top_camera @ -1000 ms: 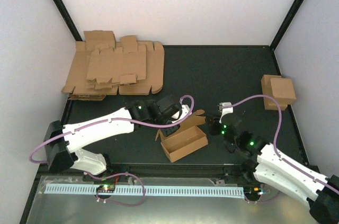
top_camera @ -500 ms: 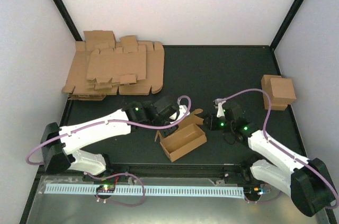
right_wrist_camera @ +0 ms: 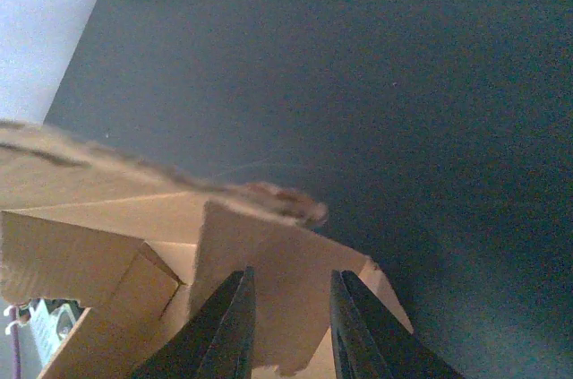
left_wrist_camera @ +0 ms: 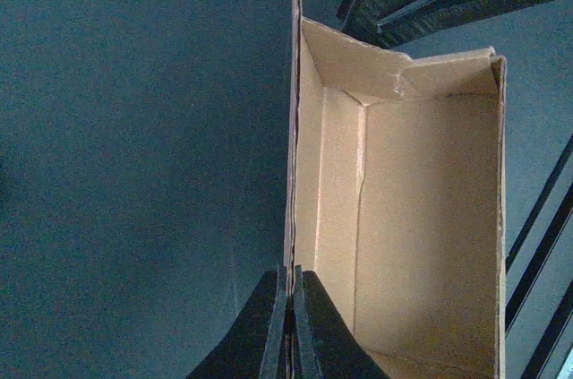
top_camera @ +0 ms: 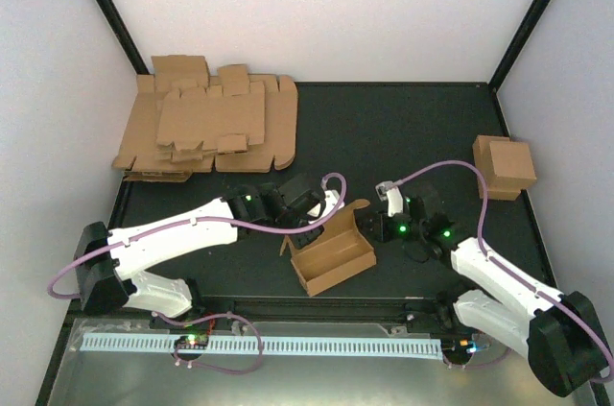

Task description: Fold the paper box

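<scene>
From above, the plain brown cardboard paper box (top_camera: pixel 333 262) sits on the black tabletop (top_camera: pixel 403 137) near its front edge, between both arms. It is an open tray, mouth up, with its long axis running from near-left to far-right and a flap raised along the far wall.

In the left wrist view, the left gripper (left_wrist_camera: pixel 287 330) is clenched on that thin wall.

In the right wrist view, the right gripper (right_wrist_camera: pixel 291 325) is partly open, with a creased end flap (right_wrist_camera: pixel 269 262) between its fingers.
</scene>
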{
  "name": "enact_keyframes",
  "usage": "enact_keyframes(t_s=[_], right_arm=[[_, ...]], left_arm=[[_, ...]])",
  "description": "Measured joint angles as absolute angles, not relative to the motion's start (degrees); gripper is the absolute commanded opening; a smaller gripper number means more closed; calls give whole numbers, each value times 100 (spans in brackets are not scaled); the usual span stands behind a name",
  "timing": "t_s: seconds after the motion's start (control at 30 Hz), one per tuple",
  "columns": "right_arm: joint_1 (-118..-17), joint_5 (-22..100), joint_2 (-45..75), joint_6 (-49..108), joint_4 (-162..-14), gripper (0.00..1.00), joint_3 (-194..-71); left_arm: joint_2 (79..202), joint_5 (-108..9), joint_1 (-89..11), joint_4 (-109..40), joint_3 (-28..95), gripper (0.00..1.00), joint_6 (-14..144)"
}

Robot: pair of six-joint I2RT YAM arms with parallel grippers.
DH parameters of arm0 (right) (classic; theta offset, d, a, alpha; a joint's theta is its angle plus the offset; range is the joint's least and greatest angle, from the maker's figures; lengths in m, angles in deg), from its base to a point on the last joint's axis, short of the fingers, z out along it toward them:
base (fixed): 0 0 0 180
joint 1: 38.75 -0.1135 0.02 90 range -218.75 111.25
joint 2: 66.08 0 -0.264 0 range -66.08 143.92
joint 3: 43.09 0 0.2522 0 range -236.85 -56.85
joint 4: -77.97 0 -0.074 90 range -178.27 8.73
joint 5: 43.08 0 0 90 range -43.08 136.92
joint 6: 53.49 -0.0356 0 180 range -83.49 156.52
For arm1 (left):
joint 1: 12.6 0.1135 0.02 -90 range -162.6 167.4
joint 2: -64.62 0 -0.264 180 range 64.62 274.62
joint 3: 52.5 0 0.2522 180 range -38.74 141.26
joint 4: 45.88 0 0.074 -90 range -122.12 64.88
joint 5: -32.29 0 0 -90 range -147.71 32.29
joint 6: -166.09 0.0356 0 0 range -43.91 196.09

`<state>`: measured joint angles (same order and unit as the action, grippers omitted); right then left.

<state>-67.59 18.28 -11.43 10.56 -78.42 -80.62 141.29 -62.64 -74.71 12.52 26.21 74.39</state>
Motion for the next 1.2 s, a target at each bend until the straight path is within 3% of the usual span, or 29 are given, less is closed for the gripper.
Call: enact_keyframes(t_s=[0.43,0.67,0.93,1.03,1.2], right_arm=[[-6759,2145,-1314,1065,-7674,29,-8056],[-6759,2457,-2028,1084,-7401,51,-8040],[-6759,2219,-2645,953,-6983,57,-7752],[-6759,1994,-2924,925,-6898,77,-7693],[-6764,1625,-3018,875,-6894,93,-7638]], left_arm=[[14188,-6214,-7473,1222,2592,2,7396],[14190,-6155,-7495,1114,2537,1,7394],[14203,-6131,-7495,979,2402,2,7385],[14212,-6133,-7495,979,2395,2,7378],[14297,-6116,-7495,935,2389,2,7352]])
